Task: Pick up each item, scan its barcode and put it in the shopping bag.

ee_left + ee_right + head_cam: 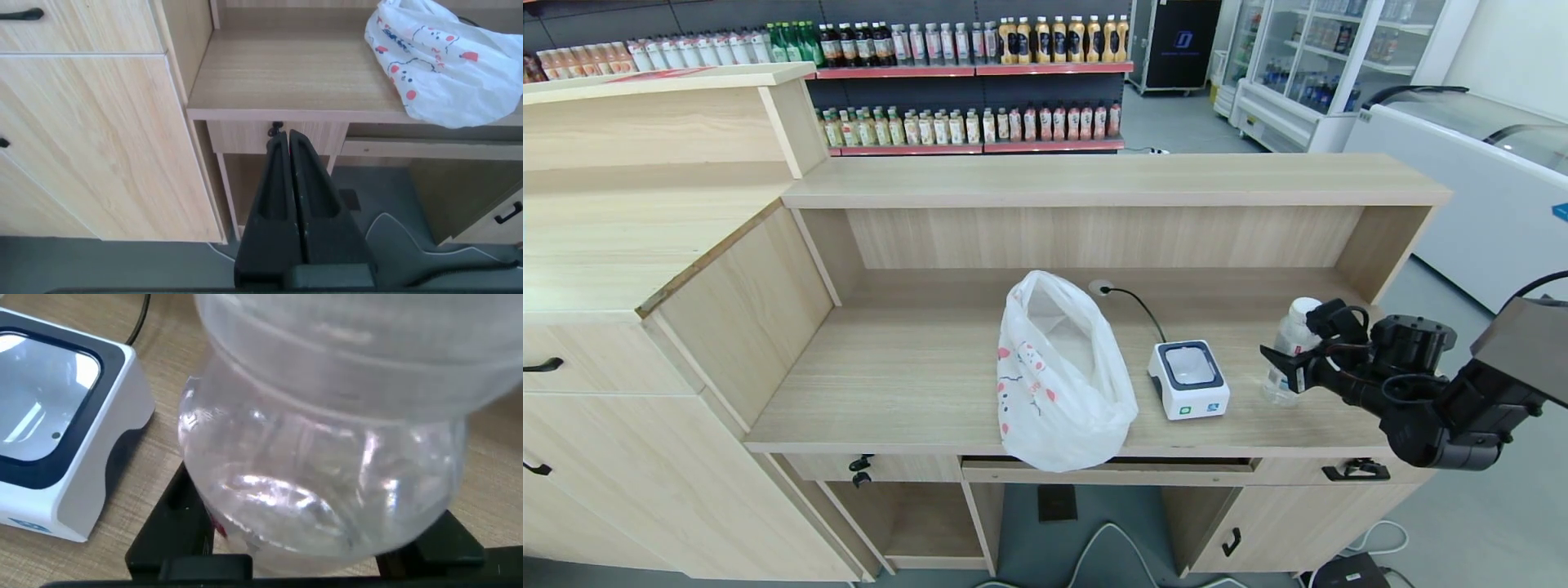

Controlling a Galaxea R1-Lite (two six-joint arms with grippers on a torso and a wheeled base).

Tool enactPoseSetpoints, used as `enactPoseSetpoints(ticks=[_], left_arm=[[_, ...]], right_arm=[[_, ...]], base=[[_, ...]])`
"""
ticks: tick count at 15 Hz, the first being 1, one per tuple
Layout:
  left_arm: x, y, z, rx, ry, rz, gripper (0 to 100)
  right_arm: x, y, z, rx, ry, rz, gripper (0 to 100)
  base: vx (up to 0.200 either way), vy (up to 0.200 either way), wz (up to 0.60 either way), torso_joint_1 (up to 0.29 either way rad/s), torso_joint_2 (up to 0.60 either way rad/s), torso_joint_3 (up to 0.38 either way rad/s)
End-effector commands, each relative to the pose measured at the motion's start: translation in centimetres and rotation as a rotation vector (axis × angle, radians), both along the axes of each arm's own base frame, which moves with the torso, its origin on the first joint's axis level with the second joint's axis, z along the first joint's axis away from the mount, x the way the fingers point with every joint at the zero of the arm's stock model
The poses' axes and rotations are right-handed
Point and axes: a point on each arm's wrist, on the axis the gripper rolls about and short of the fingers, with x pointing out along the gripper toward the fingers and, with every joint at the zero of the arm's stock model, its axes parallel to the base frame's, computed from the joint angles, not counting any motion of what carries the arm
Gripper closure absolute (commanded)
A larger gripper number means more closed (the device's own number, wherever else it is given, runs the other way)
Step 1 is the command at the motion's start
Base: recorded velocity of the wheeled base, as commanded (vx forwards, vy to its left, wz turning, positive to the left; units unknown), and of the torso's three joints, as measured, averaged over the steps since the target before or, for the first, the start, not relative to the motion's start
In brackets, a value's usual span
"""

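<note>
While right gripper clasps bottle, left gripper hangs closed.

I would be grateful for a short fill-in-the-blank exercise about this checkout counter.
1. The scanner stands between the bag and the ____.
2. The left gripper is ____.
3. The clear bottle has a ____ cap.

Missing words: bottle; shut; white.

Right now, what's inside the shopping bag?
The shopping bag stands open; only its own white plastic shows inside. Its bottom is hidden by the front wall.
</note>
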Motion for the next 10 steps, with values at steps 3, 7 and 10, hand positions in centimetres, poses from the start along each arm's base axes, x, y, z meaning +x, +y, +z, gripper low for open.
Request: enactPoseSetpoints(ticks=[3,7,10], left_arm=[[0.0,0.0,0.0,0.000,0.000,0.001,100],[0.0,0.0,0.0,0.000,0.000,0.001,100],[0.0,0.0,0.0,0.000,0.000,0.001,100]], right_arm=[[-0.1,-0.5,1.9,0.011,-0.022,-0.013,100],[-2.2,-0.1,9.4,0.220,-0.003,-0.040,100],[-6.3,0.5,16.4,0.449,0.079,-0.064,100]], base=[[0.000,0.000,0.00,0.000,0.00,0.000],[0.000,0.000,0.00,0.000,0.00,0.000],[0.000,0.000,0.00,0.000,0.00,0.000]])
